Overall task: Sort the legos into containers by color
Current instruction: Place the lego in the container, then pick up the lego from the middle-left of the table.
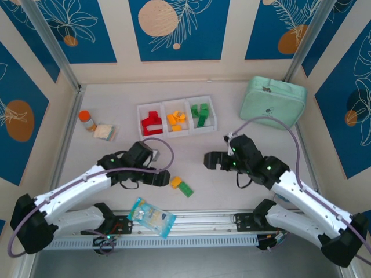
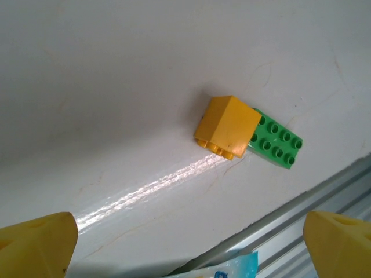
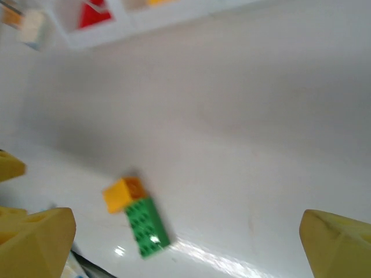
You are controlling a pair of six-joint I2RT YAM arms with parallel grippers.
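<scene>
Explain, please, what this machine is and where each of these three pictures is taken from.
Two robot arms, left and right, are bolted at the near edge of the table. The overhead picture looks down from behind them; the other two come from cameras on the wrists. The left end effector and right end effector are open, holding nothing. White containers hold red, orange and green bricks, one colour each. An orange brick and a green brick lie loose, touching, by the left end effector. A mint case and a snack packet lie aside.
</scene>
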